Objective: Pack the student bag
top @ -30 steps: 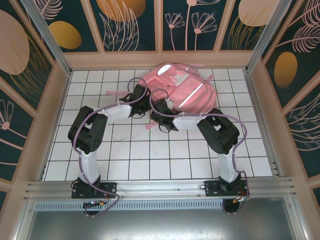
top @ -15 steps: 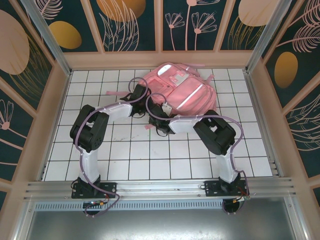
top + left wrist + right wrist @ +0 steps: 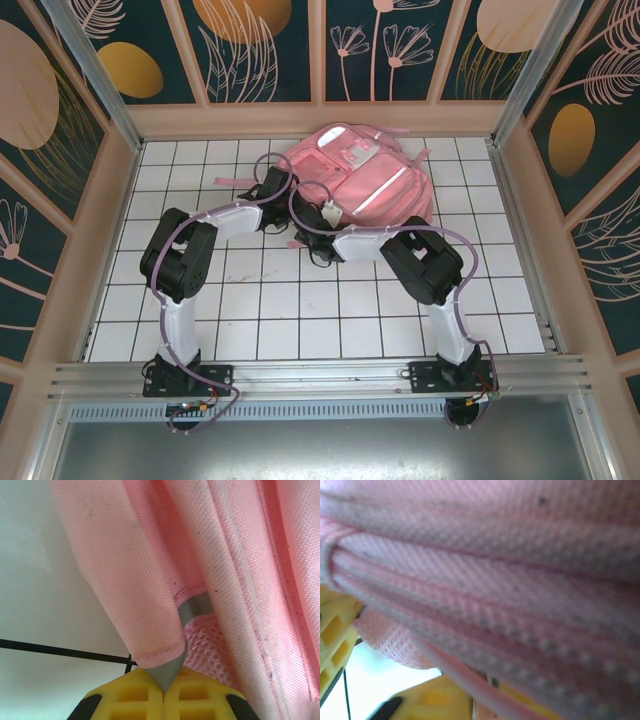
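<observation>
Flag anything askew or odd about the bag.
The bag lies flat but skewed against the lines of the tiles, and a loose strap splays out at its left. The left gripper has its jaws closed on a grey-trimmed corner of the fabric. No damage or spill stands out.

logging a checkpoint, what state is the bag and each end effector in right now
student bag, lying flat, front side up, near edge pinched
left end effector, shut on a grey-trimmed fold of the bag
right end effector, against bag fabric, open or shut unclear
</observation>
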`<state>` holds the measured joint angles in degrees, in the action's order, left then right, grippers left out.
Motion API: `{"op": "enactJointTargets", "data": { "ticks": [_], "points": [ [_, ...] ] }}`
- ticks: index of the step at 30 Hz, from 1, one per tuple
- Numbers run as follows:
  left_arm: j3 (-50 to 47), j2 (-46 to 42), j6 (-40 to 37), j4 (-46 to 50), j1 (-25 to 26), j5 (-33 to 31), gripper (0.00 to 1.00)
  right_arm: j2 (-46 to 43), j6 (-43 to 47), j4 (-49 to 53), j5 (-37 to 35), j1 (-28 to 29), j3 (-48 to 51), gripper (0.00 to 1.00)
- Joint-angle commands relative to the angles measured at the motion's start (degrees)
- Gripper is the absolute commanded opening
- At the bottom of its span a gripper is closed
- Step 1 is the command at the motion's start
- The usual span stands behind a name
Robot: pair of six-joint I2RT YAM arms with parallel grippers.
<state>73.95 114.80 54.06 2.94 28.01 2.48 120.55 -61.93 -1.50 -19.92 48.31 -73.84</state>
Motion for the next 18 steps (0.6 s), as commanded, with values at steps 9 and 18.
{"op": "enactJointTargets", "data": {
  "ticks": [9, 18],
  "points": [
    [0.8, 1.1, -1.2, 0.9, -0.6, -0.7, 0.0, -0.6, -0.9, 6.4, -0.1, -2.3, 3.6, 0.0],
    [-1.3, 0.1, -1.4, 1.5, -4.1, -3.7, 0.0, -10.9, 3.3, 9.3, 2.5, -1.3, 11.2, 0.0]
  ]
}}
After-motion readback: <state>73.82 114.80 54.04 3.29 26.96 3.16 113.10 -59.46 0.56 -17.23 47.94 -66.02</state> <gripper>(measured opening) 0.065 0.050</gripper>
